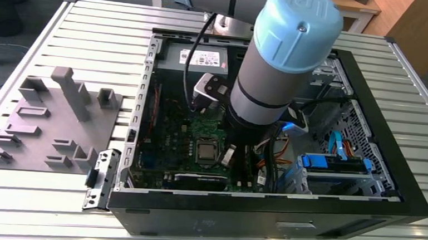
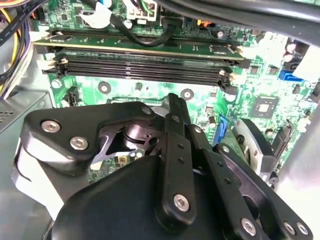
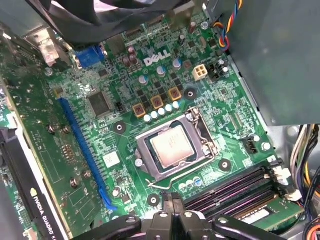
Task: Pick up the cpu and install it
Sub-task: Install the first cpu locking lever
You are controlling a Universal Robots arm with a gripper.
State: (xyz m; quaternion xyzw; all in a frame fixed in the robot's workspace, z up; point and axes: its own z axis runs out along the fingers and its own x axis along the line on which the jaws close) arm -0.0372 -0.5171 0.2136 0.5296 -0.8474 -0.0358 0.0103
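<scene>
We find the cpu (image 3: pixel 172 145) lying in its socket (image 3: pixel 145 172) just beyond the gripper (image 3: pixel 172 210), whose fingers are pressed together, holding nothing. Risk, in our judgement: skewed seating could bend socket pins.

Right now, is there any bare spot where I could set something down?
Yes: the ribbed metal table, in front of the grey moulded fixture tray. Inside the open black computer case it is crowded around the silvery square cpu.
</scene>
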